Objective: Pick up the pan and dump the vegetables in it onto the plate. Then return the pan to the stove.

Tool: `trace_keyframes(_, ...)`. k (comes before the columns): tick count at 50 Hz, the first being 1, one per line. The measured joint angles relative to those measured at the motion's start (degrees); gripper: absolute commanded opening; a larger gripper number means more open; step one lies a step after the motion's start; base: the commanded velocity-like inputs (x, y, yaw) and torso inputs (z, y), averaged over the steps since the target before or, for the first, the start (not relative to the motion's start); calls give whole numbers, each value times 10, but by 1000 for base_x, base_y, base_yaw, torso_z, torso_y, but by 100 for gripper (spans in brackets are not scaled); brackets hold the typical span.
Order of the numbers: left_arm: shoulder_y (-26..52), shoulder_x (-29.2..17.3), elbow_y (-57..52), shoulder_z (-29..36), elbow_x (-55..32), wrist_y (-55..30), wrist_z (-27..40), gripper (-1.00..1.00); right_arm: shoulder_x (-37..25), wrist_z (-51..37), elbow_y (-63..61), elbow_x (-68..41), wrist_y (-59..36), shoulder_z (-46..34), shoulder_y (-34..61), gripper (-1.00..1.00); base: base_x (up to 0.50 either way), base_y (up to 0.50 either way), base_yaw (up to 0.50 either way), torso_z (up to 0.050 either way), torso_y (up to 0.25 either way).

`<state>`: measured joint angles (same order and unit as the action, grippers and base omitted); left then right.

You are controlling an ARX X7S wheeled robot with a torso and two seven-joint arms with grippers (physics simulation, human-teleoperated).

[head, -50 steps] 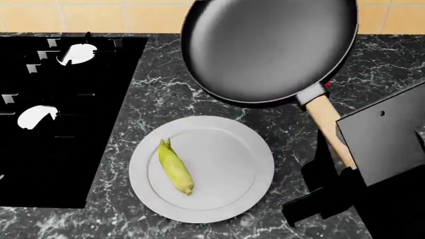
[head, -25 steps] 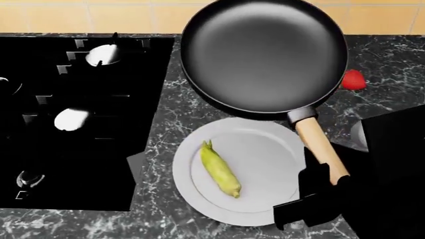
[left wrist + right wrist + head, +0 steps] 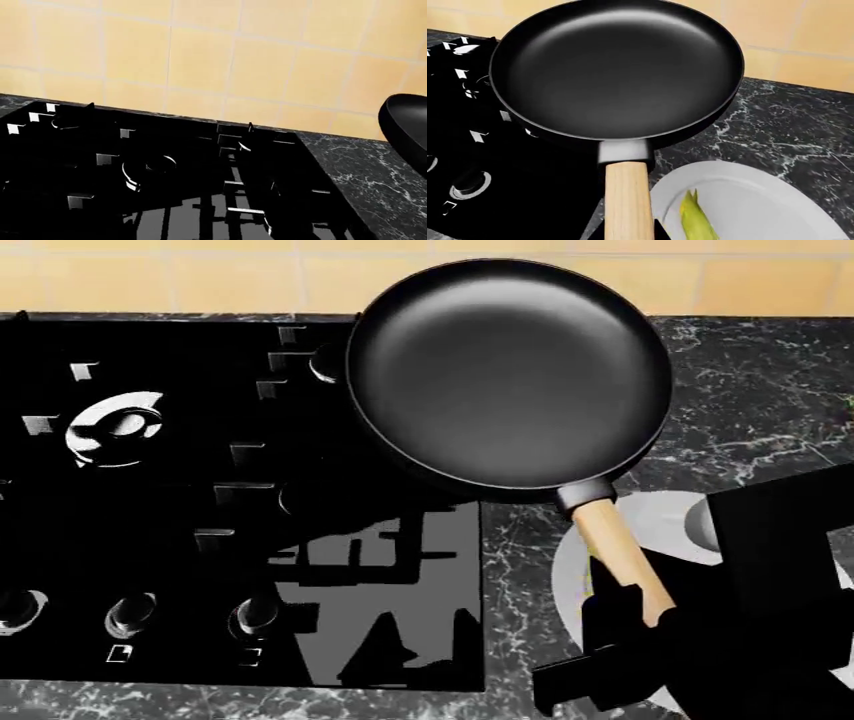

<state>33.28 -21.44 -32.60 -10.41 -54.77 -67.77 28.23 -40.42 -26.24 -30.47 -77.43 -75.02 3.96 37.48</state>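
Observation:
The empty black pan [image 3: 507,370] hangs level above the right part of the stove [image 3: 174,500], its bowl partly past the cooktop's right edge. My right gripper [image 3: 638,625] is shut on its wooden handle [image 3: 611,550]. In the right wrist view the pan [image 3: 614,65] fills the middle, with the handle [image 3: 627,195] running to my gripper [image 3: 627,234]. The corn cob [image 3: 697,222] lies on the white plate [image 3: 760,200], right of the handle. In the head view only part of the plate [image 3: 661,515] shows beside my arm. The left wrist view shows the stove [image 3: 167,175] and the pan's edge [image 3: 408,132]. My left gripper is out of view.
The stove's knobs [image 3: 134,615] run along its front edge. The dark marble counter [image 3: 774,400] lies right of the stove, and a yellow tiled wall [image 3: 200,60] stands behind. My right arm [image 3: 774,600] covers the counter's front right.
The pan, held by its handle, has moved left from above the plate to above the stove. The plate and corn have slid rightward in view and are mostly behind my right arm.

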Motion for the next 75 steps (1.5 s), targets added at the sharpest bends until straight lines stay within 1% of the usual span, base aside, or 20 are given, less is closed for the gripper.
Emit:
trace_keyframes(10, -2, 0, 1, 4, -1, 4, 1, 100, 0, 3, 3, 6, 9, 0, -15, -100, 220, 488, 0, 0, 2)
trace_keyframes(18, -4, 0, 1, 6, -1, 6, 3, 100, 5, 13, 8, 11, 18, -12, -27, -100, 162, 200, 0, 1, 4)
trace_keyframes(25, -6, -1, 1, 8, -2, 9, 4, 100, 14, 38, 31, 38, 30, -40, -25, -100, 0, 0, 0, 1, 3)
trace_keyframes(45, -10, -5, 3, 8, -7, 16, 5, 100, 52, 139, 150, 164, 83, -168, 22, -100, 0, 0, 0, 0, 3)
trace_keyframes(55, -14, -7, 5, 10, -8, 20, 5, 100, 73, 182, 202, 210, 115, -222, 37, -100, 0, 0, 0, 1, 2)
trace_keyframes(75, -19, -11, 6, 10, -11, 27, 7, 100, 83, 224, 238, 251, 159, -258, 40, -100, 2, 0, 1, 0, 1)
